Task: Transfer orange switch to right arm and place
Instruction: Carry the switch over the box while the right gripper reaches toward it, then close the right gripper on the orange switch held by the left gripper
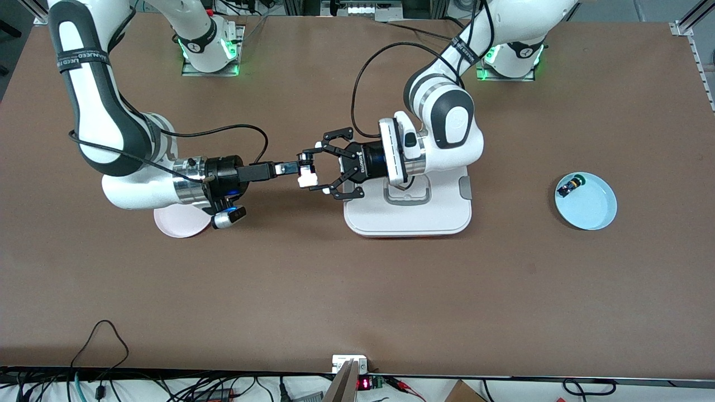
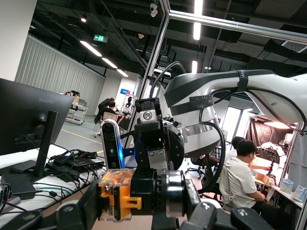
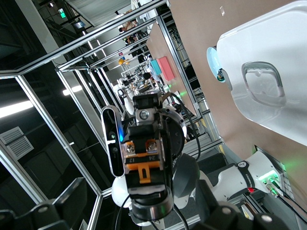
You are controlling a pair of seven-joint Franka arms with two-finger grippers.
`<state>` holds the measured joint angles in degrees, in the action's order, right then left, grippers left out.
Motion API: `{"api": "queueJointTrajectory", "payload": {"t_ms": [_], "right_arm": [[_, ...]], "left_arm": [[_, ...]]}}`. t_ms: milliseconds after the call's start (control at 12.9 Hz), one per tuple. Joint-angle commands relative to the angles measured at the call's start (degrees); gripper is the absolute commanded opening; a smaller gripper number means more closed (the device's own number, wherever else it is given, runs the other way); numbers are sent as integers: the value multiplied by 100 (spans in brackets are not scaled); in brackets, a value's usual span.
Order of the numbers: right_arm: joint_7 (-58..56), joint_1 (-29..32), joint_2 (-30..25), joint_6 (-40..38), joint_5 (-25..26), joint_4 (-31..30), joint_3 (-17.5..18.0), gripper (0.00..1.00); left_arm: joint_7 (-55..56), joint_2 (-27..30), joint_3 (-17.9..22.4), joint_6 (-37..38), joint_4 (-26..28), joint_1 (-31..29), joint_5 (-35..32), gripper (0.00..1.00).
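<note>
**Handover in mid-air, centre of the front view.** The left gripper [image 1: 309, 170], narrow, black and two-fingered, is clamped on the orange switch [image 1: 305, 168], a tiny black blocky part with an orange band. It holds the switch above bare brown table [image 1: 357, 290], between the pink round plate [image 1: 174, 224] and the white lidded tray [image 1: 408, 219]. The right gripper [image 1: 295, 167], a splayed black linkage hand, meets it with its fingers spread wide. Whether they already touch the part cannot be told.

**Hazards (judged).**
- If the left hand lets go before the right fingers close, the switch would drop to the table.
- An off-centre pinch on so small a body could twist or flick it out.
- The two sets of fingers are crowded, so they may collide.

**Legible writing.**
- "HUAWEI" on the dark monitor [image 2: 29, 120].
- "ROBOTIQ" appears to run along the right gripper's body.
- The white lettering on the black strap [image 1: 84, 57] is too small to read.

**Other item.** The pale blue plate [image 1: 592, 209] carries a green-capped part [image 1: 571, 185].
</note>
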<state>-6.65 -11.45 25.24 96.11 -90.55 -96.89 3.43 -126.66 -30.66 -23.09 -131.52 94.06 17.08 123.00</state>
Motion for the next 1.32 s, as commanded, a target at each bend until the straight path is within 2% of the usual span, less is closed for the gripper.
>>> {"api": "queueJointTrajectory", "payload": {"t_ms": [0, 155, 466, 621, 777, 854, 1010, 1243], "right_arm": [[-186, -32, 103, 13, -444, 12, -17, 100], [-231, -41, 156, 48, -604, 12, -17, 99], [-415, -120, 235, 48, -578, 12, -17, 97], [-477, -190, 227, 48, -560, 12, -17, 83], [-740, -199, 227, 39, -534, 12, -17, 57], [-776, -191, 227, 39, -534, 12, -17, 50], [-750, -173, 227, 48, -482, 12, -17, 39], [-767, -120, 227, 48, -490, 21, -17, 33]], "left_arm": [[-43, -81, 6, -93, -186, 68, 146, 0], [-43, -81, 6, -93, -186, 59, 155, 0], [-43, -72, 6, -93, -186, 59, 155, 0], [-43, -72, 6, -84, -186, 59, 155, 0], [-43, -72, 6, -84, -186, 59, 155, 0], [-43, -72, 6, -84, -186, 59, 155, 0], [-43, -72, 6, -84, -186, 59, 155, 0], [-51, -72, 6, -84, -186, 59, 155, 0]]}}
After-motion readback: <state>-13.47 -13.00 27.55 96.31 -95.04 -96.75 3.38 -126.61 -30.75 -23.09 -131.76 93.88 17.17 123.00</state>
